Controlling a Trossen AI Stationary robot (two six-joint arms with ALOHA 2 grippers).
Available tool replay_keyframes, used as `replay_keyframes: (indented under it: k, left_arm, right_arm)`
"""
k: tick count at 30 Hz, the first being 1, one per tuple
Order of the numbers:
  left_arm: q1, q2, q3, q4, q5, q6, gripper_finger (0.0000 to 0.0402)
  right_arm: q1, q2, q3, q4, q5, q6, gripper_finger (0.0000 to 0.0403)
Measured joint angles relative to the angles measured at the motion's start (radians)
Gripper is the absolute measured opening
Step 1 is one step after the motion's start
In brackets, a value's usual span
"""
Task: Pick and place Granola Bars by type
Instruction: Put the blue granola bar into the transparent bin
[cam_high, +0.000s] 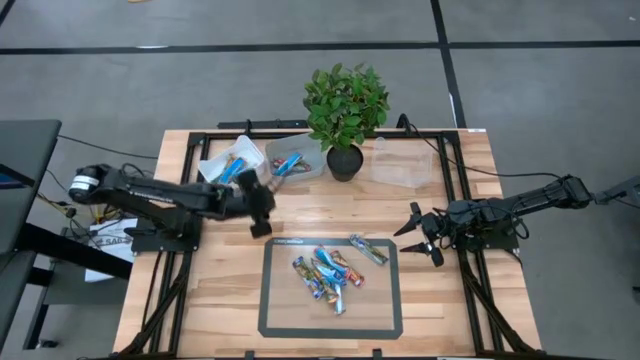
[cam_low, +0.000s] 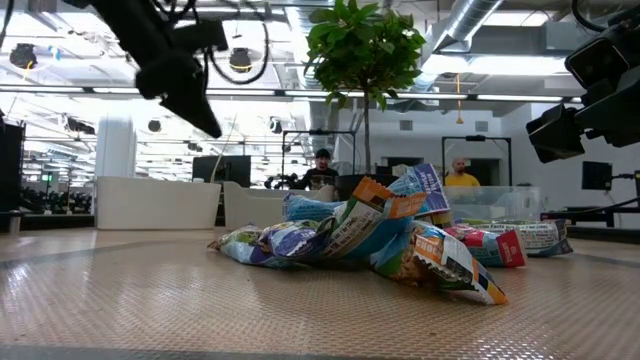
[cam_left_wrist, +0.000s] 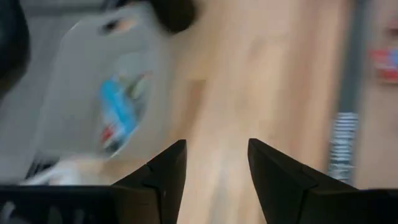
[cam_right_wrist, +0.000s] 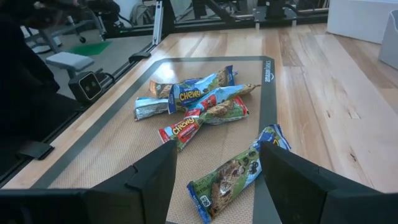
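High view, nearest edge first: a dark-bordered mat (cam_high: 290, 325) lies on the wooden tabletop (cam_high: 210, 290), and the Granola Bars (cam_high: 322, 275) sit heaped on its upper middle, with one green-wrapped bar (cam_high: 368, 249) lying apart toward the mat's upper right corner. Right of the mat, the right pincer (cam_high: 417, 238) hangs still beside the mat's upper right corner, its fingers spread apart and empty; the right wrist view shows the green-wrapped bar between and ahead of those fingers, the heap beyond it. Left of centre, the left pincer (cam_high: 262, 212) hangs above bare wood between the mat and the tubs; the left wrist view shows its two fingers parted with nothing between them. Farther back, three translucent tubs stand in a row: the left tub (cam_high: 229, 162) holds a blue bar, the middle tub (cam_high: 294, 160) holds blue and orange bars, and the right tub (cam_high: 402, 165) stands to the right of a potted plant (cam_high: 345, 110) set between the middle and right tubs.
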Motion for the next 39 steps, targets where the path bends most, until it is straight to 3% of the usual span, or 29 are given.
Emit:
replay_keyframes:
  k: [8,13,18,39]
  left_arm:
    - [-0.224,0.13,0.0,0.166,0.119,0.238,0.0162]
    - [-0.295,0.226,0.0,0.266,0.126,0.33,0.0162]
    - [-0.329,0.305,0.002,0.344,0.126,0.401,0.0165]
    - [-0.351,0.523,0.136,0.356,0.155,0.491,0.0233]
  right_arm:
    - [0.0,0.0,0.0,0.0,0.0,0.0,0.0221]
    - [0.0,0.0,0.0,0.0,0.0,0.0,0.0221]
    - [0.0,0.0,0.0,0.0,0.0,0.0,0.0221]
    - [0.0,0.0,0.0,0.0,0.0,0.0,0.0221]
